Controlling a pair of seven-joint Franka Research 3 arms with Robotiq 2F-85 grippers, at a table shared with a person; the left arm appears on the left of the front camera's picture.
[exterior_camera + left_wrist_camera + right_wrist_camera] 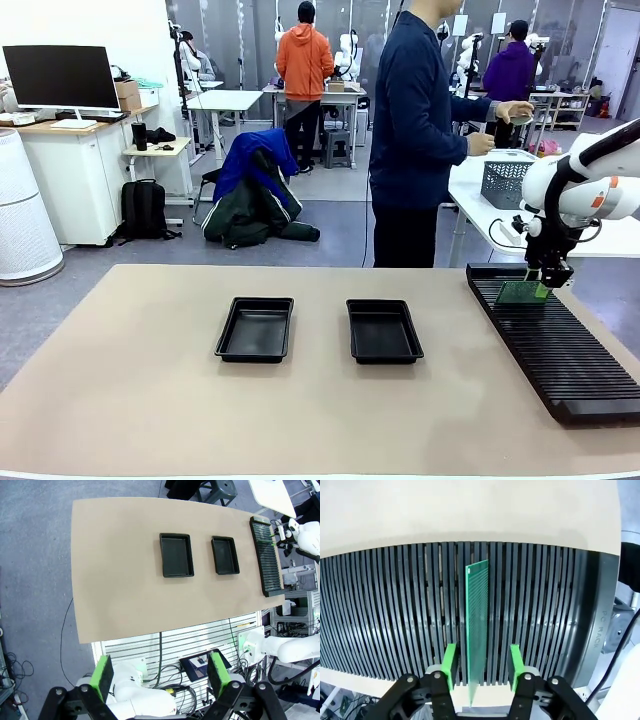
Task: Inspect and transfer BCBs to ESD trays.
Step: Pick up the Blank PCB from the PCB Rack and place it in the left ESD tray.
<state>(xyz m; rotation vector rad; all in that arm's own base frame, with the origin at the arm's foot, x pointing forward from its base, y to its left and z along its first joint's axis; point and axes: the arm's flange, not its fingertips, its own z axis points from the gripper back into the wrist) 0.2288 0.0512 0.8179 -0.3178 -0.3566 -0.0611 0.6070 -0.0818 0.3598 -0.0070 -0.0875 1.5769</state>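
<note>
My right jaws straddle the thin pale-green rectangular board (477, 620), spread with a gap at each pad, since it stands on edge in the long black ribbed rack (560, 350) at the desk's (150, 400) right edge; my left jaws hang spread and empty high above. Two shallow black plastic trays, one (255, 330) left of the other (384, 332), lie bare mid-desk; I judge they await the board.
</note>
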